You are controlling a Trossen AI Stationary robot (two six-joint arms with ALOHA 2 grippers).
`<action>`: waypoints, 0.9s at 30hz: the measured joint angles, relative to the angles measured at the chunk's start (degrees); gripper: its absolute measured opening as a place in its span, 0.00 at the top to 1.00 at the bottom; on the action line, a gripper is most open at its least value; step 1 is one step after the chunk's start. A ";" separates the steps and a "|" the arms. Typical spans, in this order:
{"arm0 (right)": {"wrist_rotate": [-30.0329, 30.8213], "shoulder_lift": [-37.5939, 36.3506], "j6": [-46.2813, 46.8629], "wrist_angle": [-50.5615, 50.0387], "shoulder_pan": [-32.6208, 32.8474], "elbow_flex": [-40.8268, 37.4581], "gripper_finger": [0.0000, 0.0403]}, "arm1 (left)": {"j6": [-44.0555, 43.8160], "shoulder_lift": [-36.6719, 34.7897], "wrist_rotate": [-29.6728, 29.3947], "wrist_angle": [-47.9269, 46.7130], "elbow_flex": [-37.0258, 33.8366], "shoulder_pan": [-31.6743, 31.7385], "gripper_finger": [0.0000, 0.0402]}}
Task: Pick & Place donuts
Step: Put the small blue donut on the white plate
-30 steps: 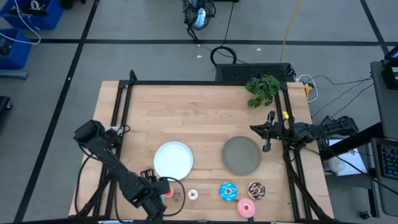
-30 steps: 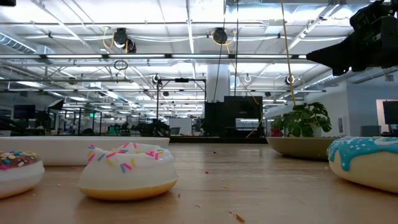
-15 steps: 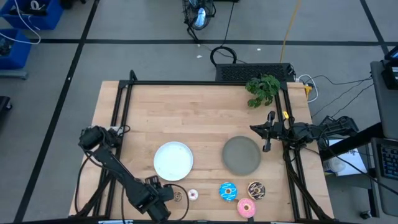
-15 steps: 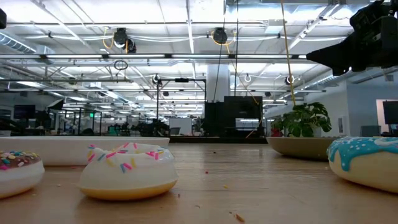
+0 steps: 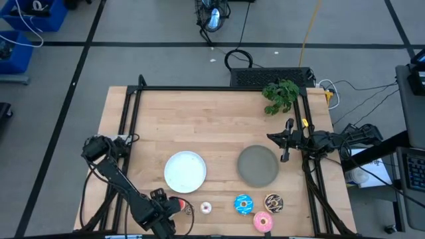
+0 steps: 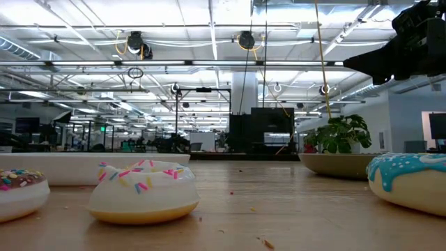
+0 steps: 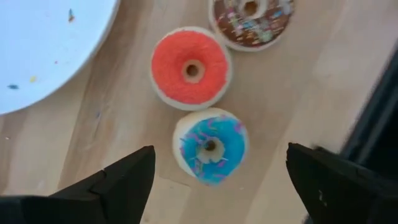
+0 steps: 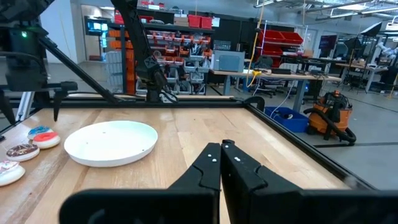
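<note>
Fig.: L gripper (image 7: 214, 180) poised over tiny blue donut (image 7: 210, 145), near front-left corner of table (image 5: 219, 113); pick step.

Fingers stood wide apart, straddling the blue donut, nothing held; red donut (image 7: 191, 68) just beside it, brown one (image 7: 251, 18) next, all just off the white plate (image 7: 43, 43) toward the front edge. R gripper (image 5: 285, 142) waited near the right edge by the grey plate (image 5: 257, 165), fingers together, empty. Larger donuts (image 5: 244, 204) sat along the front edge. Next, probably: lower, centre on blue, close w/o nudging red.
</note>
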 joint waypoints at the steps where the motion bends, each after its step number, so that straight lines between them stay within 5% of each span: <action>1: 0.00 0.00 0.00 0.01 0.00 -0.01 1.00 | 0.12 0.00 -0.02 0.36 -0.57 0.17 0.11; 27: -0.02 0.00 0.02 0.05 -0.01 0.00 1.00 | 0.41 0.00 3.04 7.37 -7.94 1.01 0.11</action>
